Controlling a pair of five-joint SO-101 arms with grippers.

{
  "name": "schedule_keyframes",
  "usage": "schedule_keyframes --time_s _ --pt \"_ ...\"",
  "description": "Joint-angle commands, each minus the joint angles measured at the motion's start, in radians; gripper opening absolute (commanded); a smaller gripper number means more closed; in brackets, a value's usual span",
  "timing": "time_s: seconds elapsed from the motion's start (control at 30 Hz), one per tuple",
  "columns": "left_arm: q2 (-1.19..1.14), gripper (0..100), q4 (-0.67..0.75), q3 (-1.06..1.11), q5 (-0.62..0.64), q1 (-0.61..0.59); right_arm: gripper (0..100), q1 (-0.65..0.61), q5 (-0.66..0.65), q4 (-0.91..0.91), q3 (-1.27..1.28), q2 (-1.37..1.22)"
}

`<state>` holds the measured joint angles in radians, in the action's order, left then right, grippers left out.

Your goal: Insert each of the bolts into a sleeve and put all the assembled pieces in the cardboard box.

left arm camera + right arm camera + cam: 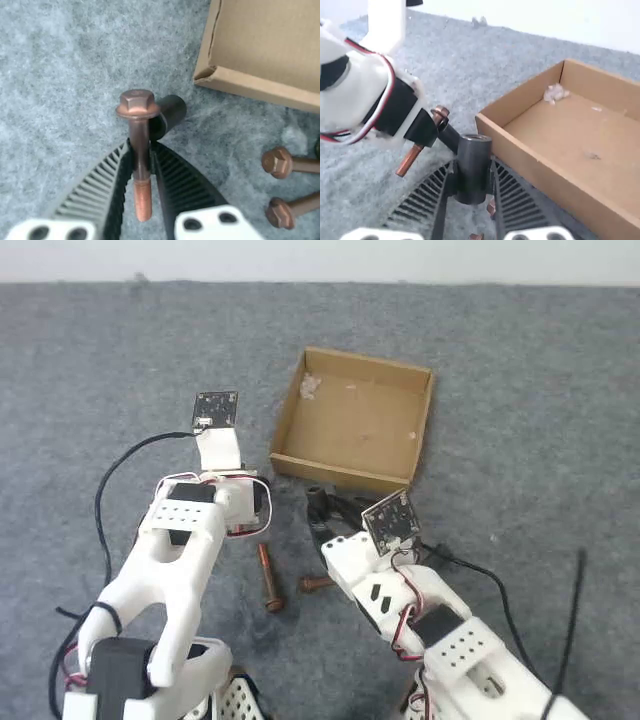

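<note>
Bolt [141, 195]: squeezed tight by the left gripper [140, 150]
Sleeve [472, 150]: squeezed by the right gripper [472, 171]
Cardboard box [345, 473]: near them both

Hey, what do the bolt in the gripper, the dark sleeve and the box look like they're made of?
The bolt is likely metal with a coppery-brown coating; its hex head has a soft sheen. The sleeve is probably metal with a dark, near-black matte finish, though hard plastic cannot be ruled out. The cardboard box is plain brown cardboard, dull, with thin folded walls.
</note>
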<state>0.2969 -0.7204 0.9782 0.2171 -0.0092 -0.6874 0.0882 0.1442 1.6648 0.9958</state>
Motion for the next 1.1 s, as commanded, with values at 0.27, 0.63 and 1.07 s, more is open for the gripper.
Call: schedule_keyframes --time_s 0.27,0.63,1.07 --pt "0.057 1 0.025 -0.013 -0.009 0.006 0.6 -0.002 0.008 0.593 0.000 -0.572" --pt "0.058 1 0.025 -0.013 -0.009 0.006 0.6 -0.002 -0.026 1.044 0.009 -0.924" --pt "0.060 1 0.025 -0.013 -0.009 0.006 0.6 0.002 -0.084 1.244 0.015 -1.049"
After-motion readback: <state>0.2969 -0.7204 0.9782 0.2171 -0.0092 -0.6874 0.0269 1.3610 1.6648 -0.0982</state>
